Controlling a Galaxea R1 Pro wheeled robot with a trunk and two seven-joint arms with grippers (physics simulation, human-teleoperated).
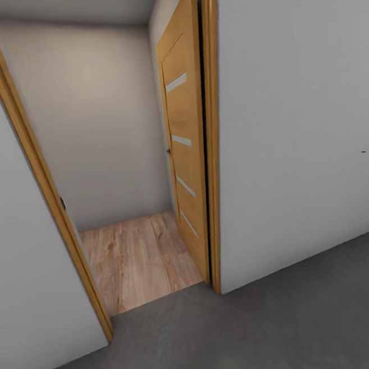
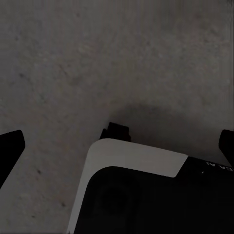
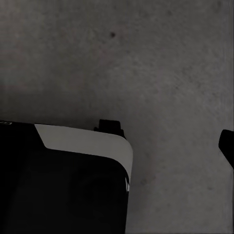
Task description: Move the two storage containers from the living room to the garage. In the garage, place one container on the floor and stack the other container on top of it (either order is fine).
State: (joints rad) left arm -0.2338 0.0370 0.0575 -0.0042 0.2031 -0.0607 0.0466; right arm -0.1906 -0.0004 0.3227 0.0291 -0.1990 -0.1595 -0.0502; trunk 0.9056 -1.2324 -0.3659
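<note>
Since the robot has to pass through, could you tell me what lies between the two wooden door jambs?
In the head view, nothing stands between the left jamb and right jamb; the open door is swung inward, and bare wood plank floor shows beyond.

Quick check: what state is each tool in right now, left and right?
Left tool: open, holding nothing, over the dark grey floor.
Right tool: open, holding nothing.

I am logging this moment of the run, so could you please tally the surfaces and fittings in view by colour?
Orange-brown wood: 2, the open door and the door frame
Light wood: 1, the plank floor beyond the doorway
Dark grey: 1, the floor on the near side
White: 1, the wall
Total: 5
</note>
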